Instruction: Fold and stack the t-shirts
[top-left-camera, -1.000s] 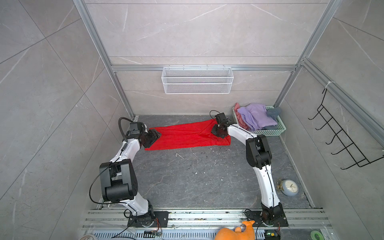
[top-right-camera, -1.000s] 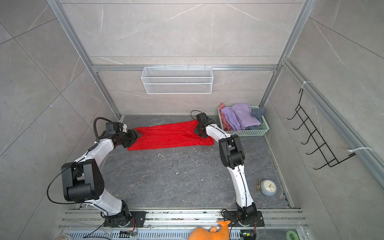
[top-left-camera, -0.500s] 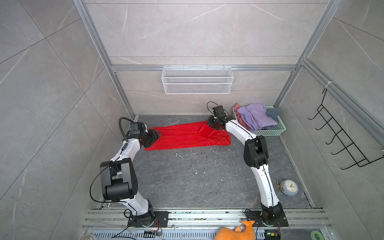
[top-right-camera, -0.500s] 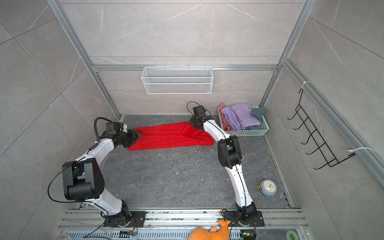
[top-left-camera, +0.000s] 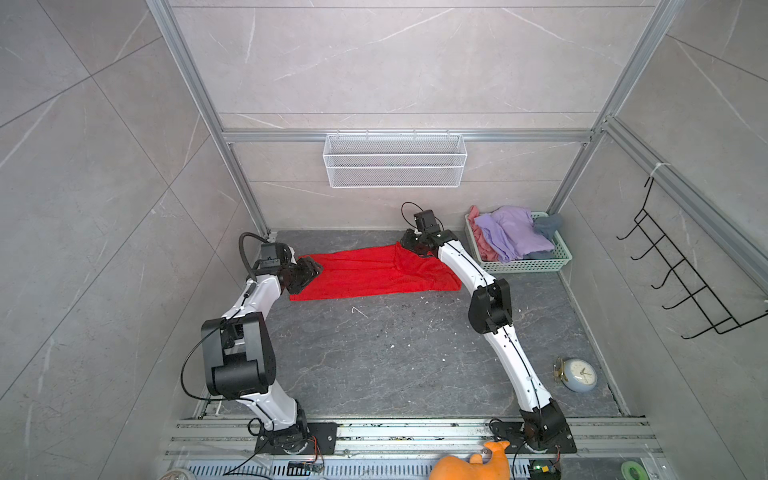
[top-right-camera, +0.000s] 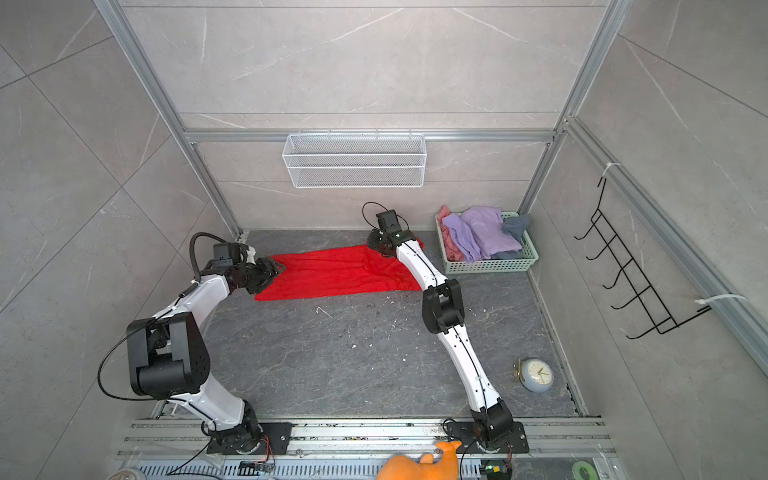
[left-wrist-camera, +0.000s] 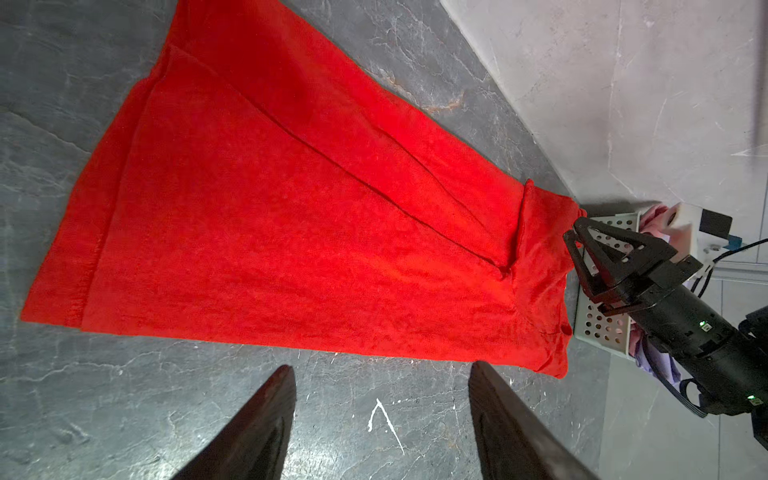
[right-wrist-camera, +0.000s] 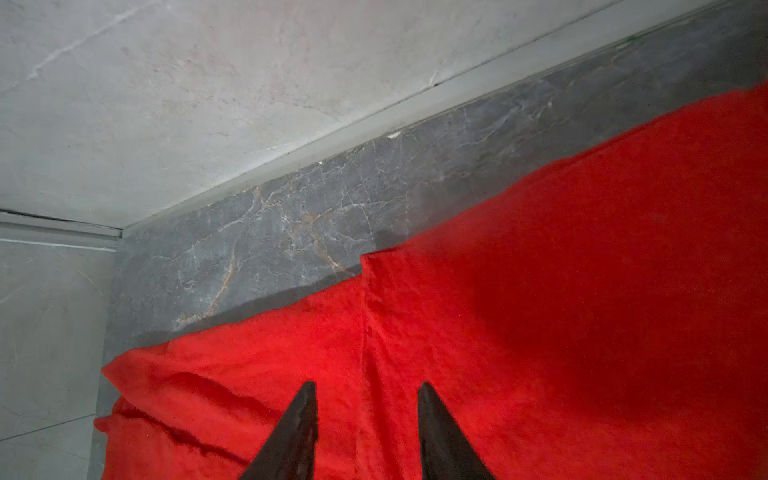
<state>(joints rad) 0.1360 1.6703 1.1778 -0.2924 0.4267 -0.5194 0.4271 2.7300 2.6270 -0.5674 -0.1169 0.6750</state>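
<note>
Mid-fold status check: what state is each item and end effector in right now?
red t-shirt: spread on the floor, rumpled at the right arm's end.
left end effector: open, empty, just off the shirt's edge.
right end effector: open, over the shirt's rumpled end.
green basket: holds unfolded shirts.
lavender t-shirt: crumpled, on top in the basket.
pink t-shirt: crumpled in the basket.
grey t-shirt: crumpled in the basket.

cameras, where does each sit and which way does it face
Top views: high over the arm bases, looking down on the floor; left arm and right arm show.
Left wrist: left arm, facing along the red shirt to the right pincer; left pincer shows.
Right wrist: low over the shirt, facing the wall; pincer tips show.
All share the shirt.
</note>
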